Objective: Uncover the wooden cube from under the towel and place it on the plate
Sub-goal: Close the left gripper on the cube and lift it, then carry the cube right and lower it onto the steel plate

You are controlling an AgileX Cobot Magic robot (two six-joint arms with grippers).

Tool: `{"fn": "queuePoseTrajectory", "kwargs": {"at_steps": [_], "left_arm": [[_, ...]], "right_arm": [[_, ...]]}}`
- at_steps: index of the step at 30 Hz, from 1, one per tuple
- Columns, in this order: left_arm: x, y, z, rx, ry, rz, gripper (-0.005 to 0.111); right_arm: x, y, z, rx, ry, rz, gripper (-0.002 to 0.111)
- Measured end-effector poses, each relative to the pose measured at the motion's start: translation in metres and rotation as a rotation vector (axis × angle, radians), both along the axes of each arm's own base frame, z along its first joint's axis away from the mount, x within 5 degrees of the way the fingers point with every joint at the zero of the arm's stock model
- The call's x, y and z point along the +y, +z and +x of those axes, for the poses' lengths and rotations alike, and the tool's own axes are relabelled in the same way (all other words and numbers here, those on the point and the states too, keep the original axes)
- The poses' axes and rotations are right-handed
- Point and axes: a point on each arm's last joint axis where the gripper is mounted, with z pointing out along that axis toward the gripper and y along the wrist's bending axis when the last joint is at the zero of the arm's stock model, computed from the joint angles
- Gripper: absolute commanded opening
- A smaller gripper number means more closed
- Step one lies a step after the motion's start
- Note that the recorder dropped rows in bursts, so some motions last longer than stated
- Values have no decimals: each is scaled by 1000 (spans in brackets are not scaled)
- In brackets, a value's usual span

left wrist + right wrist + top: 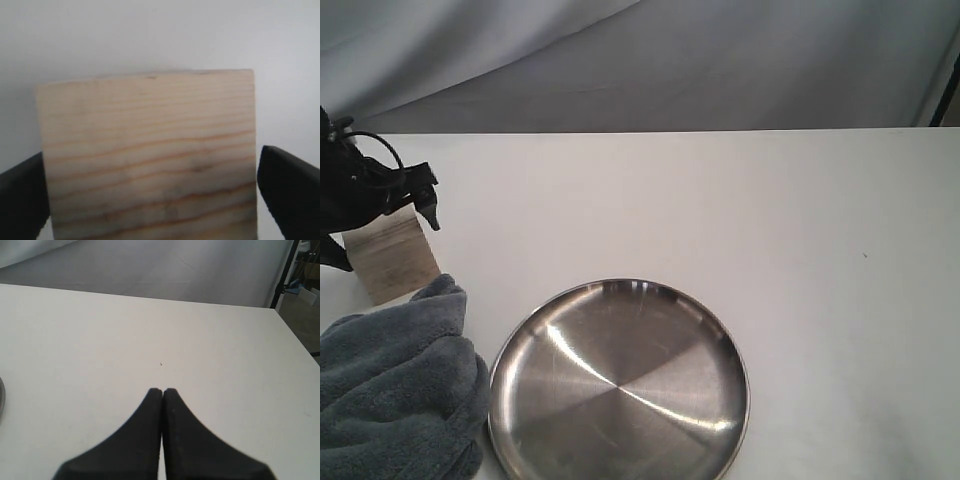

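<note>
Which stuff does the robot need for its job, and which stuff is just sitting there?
For the job: wooden cube, towel, plate, left end effector open around the cube.
Just there: table, grey backdrop cloth, right end effector, shut and holding nothing.

Wooden cube [392, 258] behind towel [395, 395], left of plate [620, 385]

Wooden cube [150, 155] pale tan, darker grain stripes; towel [395, 395] blue-grey; plate [620, 385] shiny silver; table [770, 220] white.
</note>
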Motion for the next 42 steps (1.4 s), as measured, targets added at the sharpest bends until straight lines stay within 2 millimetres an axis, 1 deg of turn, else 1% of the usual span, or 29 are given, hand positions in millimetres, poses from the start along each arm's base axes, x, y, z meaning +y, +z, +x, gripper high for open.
{"fn": "queuePoseTrajectory", "kwargs": {"at_steps": [3, 6, 8, 9, 11, 14, 15, 16, 19, 21, 23, 25, 28, 31, 33, 35, 38, 40, 42], "left_arm": [[0, -8, 2, 7, 1, 1, 104], [0, -11, 3, 7, 3, 0, 103], [0, -12, 3, 5, 3, 0, 96], [0, -12, 3, 5, 1, 0, 90], [0, -12, 3, 2, -4, 1, 71], [0, -13, 5, -8, -8, 5, 28], [0, -12, 5, -11, -9, 6, 11], [0, -12, 5, -13, -10, 6, 1], [0, -12, 5, -15, -32, 11, 0], [0, -12, 5, -19, -82, 20, 0], [0, -11, 5, -27, -174, 38, 0], [0, 0, 2, -37, -279, 60, 0], [0, 42, -8, -119, -453, 112, 0], [-5, 86, -27, -185, -662, 130, 0], [-11, 112, -44, -223, -801, 94, 0], [-20, 133, -60, -276, -892, 21, 0], [-32, 152, -74, -361, -974, -31, 0], [-44, 157, -82, -395, -1042, -37, 0], [-61, 158, -91, -405, -1122, -41, 0]], "right_arm": [[0, 0, 0, 0, 0, 0, 0], [0, 0, 0, 0, 0, 0, 0], [0, 0, 0, 0, 0, 0, 0], [0, 0, 0, 0, 0, 0, 0], [0, 0, 0, 0, 0, 0, 0], [0, 0, 0, 0, 0, 0, 0], [0, 0, 0, 0, 0, 0, 0], [0, 0, 0, 0, 0, 0, 0], [0, 0, 0, 0, 0, 0, 0], [0, 0, 0, 0, 0, 0, 0], [0, 0, 0, 0, 0, 0, 0], [0, 0, 0, 0, 0, 0, 0], [0, 0, 0, 0, 0, 0, 0], [0, 0, 0, 0, 0, 0, 0], [0, 0, 0, 0, 0, 0, 0], [0, 0, 0, 0, 0, 0, 0], [0, 0, 0, 0, 0, 0, 0], [0, 0, 0, 0, 0, 0, 0], [0, 0, 0, 0, 0, 0, 0]]}}
